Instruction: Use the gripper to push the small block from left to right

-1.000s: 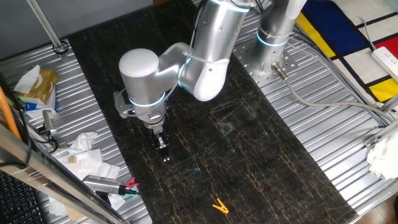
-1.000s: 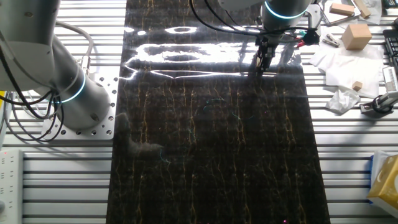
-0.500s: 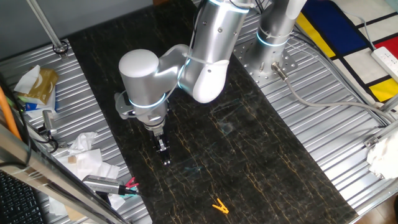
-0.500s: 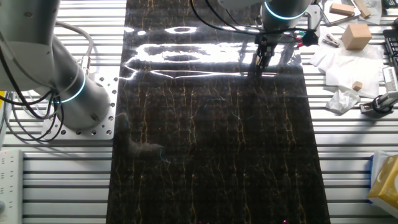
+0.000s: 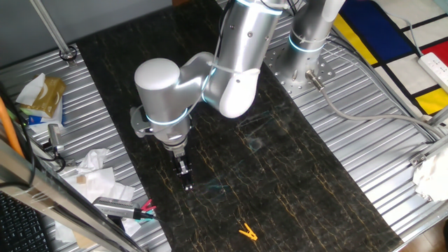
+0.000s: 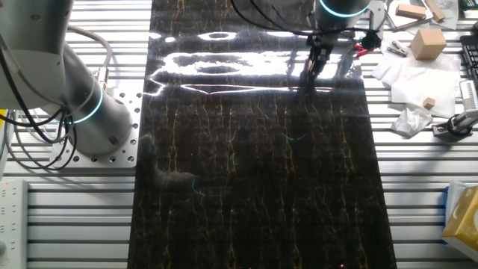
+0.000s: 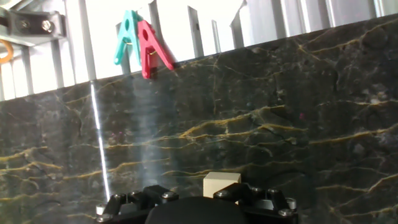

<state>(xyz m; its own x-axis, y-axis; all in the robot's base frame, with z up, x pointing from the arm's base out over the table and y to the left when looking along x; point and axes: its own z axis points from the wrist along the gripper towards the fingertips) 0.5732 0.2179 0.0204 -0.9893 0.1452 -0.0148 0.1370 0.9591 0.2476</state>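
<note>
Fingers (image 5: 186, 182) slightly farther along the dark slab (image 5: 294, 182), toward the clip (image 5: 246, 232).

Bright, even room light, strong white glare streaked across the far end of the dark marble slab (image 6: 254, 187), hand view blown out white on the ribbed metal table (image 7: 186, 25), gripper housing soft and out of focus at bottom, fixed views fairly sharp

We are looking at a dark marble-patterned slab with gold veins (image 5: 280, 175), lying on a ribbed silver metal table (image 5: 392, 147). Overhead light is glaring white across the slab's far end (image 6: 216, 63). Crumpled white paper (image 5: 94, 171) is sitting beside the slab; a red, blue, yellow and white panel (image 5: 392, 35) is showing beyond the table.
</note>
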